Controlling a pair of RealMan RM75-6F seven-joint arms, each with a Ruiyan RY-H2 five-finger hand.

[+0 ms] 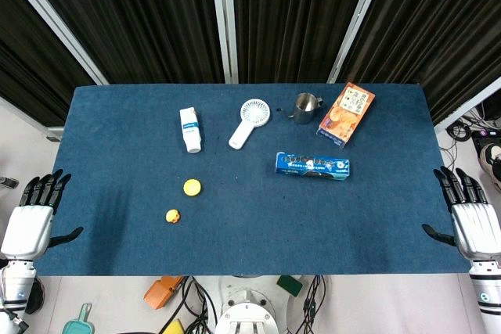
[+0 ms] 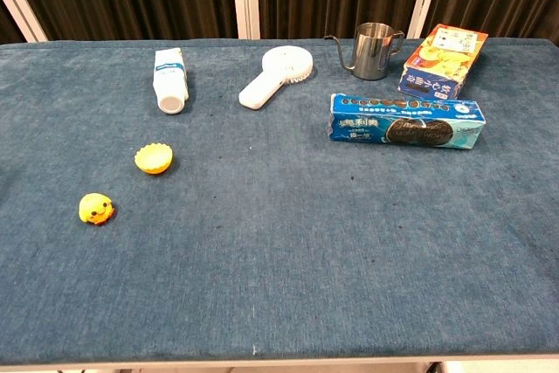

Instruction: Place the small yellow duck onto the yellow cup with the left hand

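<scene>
The left hand [image 1: 30, 220] has its fingers [image 1: 45, 188] spread apart and straight, holding nothing; it hangs just off the left edge of the desk [image 1: 235, 240], palm turned down with the thumb reaching toward the cloth. The right hand [image 1: 471, 220] mirrors it at the right edge, fingers [image 1: 458, 185] likewise apart and empty. Only the head view shows the hands.

Well apart from the left fingers, further in on the desk, sits the small yellow duck [image 2: 96, 209], upright. Just beyond it, further from those fingers, is the yellow cup [image 2: 154, 159], near the duck but not touching.

Further out lie a white bottle [image 2: 170, 81] on its side, a white handheld fan [image 2: 277, 76], a metal pitcher [image 2: 374, 50], an orange box [image 2: 444, 61] and a blue biscuit pack [image 2: 406, 120].
</scene>
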